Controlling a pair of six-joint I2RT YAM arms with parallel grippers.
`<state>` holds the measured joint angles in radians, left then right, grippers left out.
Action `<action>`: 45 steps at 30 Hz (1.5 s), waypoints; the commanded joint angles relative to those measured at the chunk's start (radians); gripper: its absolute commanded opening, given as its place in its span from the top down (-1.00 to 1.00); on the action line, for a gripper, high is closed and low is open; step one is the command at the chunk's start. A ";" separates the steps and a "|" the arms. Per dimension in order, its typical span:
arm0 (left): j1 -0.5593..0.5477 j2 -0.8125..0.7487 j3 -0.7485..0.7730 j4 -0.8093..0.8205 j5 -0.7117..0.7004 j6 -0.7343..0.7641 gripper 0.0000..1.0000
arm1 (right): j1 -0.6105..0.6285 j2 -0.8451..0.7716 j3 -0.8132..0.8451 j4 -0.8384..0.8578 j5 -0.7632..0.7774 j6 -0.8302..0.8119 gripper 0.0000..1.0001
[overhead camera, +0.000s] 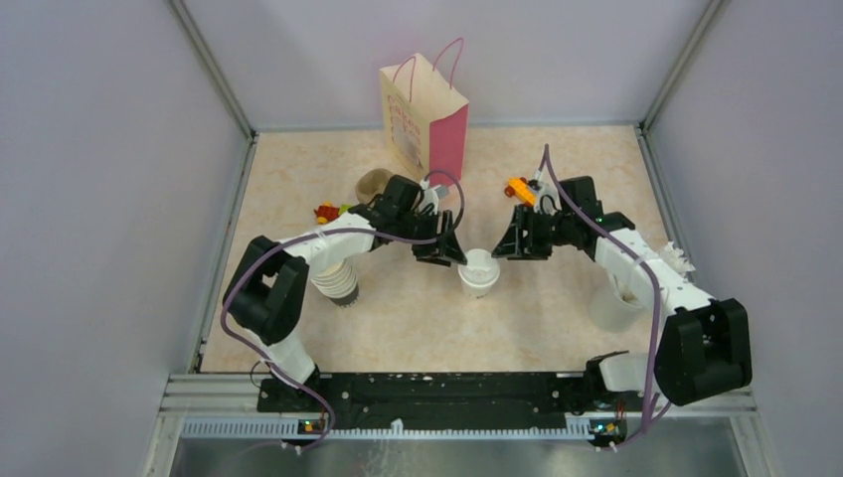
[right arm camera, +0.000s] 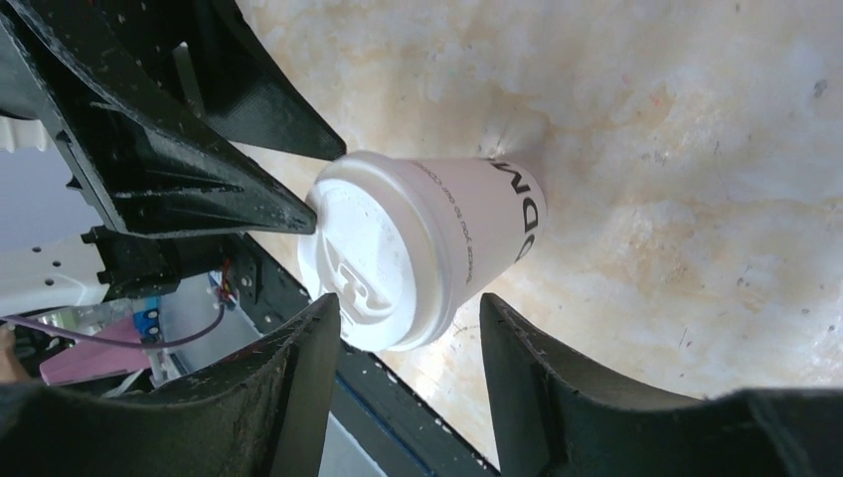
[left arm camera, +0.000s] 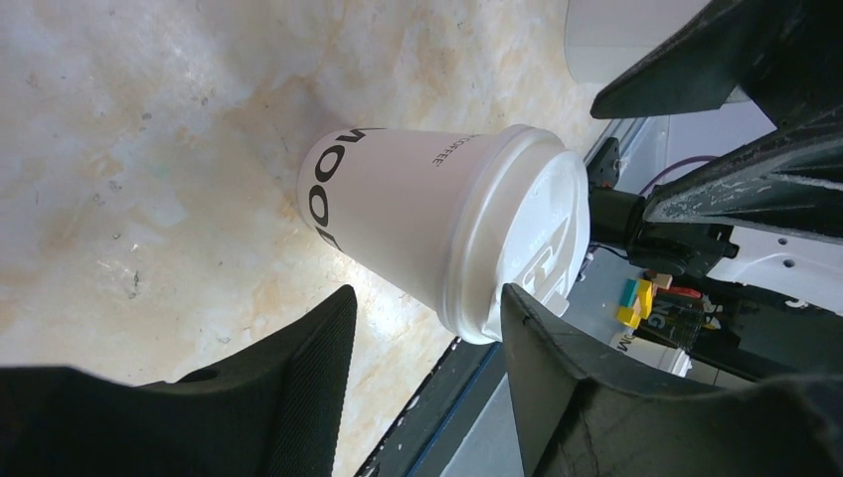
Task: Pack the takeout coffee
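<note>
Overhead, a pale marbled table (overhead camera: 398, 328) sits between grey walls. At the left, a stack of nested cups (overhead camera: 336, 283) stands under the left arm's forearm, with a brown paper cup (overhead camera: 373, 184) and small red and green toys (overhead camera: 328, 212) behind it. A cream and pink paper bag (overhead camera: 425, 114) with looped handles stands upright at the back, left of centre. The left hand (overhead camera: 449, 253) is released, its black fingers spread. Just to its right, the takeout coffee (overhead camera: 478, 270), a white lidded paper cup with black lettering, stands upright on the table at the centre, between the two hands. The right hand (overhead camera: 505, 246) is likewise released, just beside the cup's other side. Both wrist views show the cup framed by spread fingers; whether any fingertip touches it cannot be told. A larger white cup (overhead camera: 614, 306) stands at the right, under the right arm.
</note>
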<state>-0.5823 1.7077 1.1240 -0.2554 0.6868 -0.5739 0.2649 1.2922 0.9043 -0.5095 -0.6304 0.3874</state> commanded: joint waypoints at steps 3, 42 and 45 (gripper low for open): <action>0.017 -0.020 0.043 0.084 0.010 -0.048 -0.29 | -0.012 0.061 0.103 0.054 -0.034 -0.029 -0.05; 0.023 -0.149 -0.158 0.191 0.117 -0.265 0.20 | -0.011 -0.033 -0.142 0.240 -0.020 0.206 0.34; 0.023 -0.146 -0.141 0.132 0.084 -0.221 0.15 | -0.011 -0.052 -0.183 0.268 -0.019 0.237 0.36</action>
<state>-0.5632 1.5795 0.9760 -0.1211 0.7834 -0.8173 0.2634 1.2930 0.7631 -0.3065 -0.6559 0.5594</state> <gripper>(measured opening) 0.416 0.327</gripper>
